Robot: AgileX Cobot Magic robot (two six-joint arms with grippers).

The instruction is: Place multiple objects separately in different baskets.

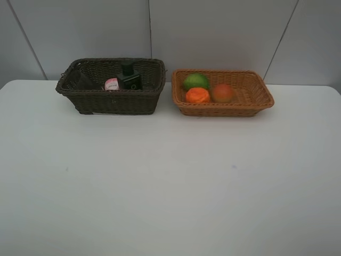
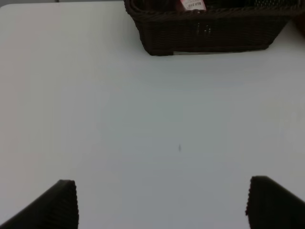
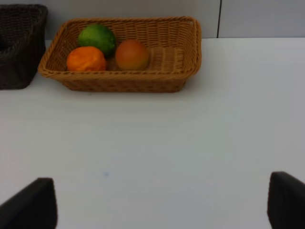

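The orange tangerine [image 1: 197, 95], green lime-like fruit [image 1: 196, 81] and red-yellow peach-like fruit [image 1: 222, 93] are seen in the shallow orange-tan wicker basket [image 1: 250, 104]; the dark green flat bottle [image 1: 129, 77] and small pink soap bottle [image 1: 111, 84] are in the deep dark brown wicker basket [image 1: 112, 101]. The left gripper [image 2: 162, 202] and right gripper [image 3: 162, 200] are spread wide, empty, over the white table [image 1: 170, 186]. Little risk is judged to remain, unless a basket were nudged by a careless reach
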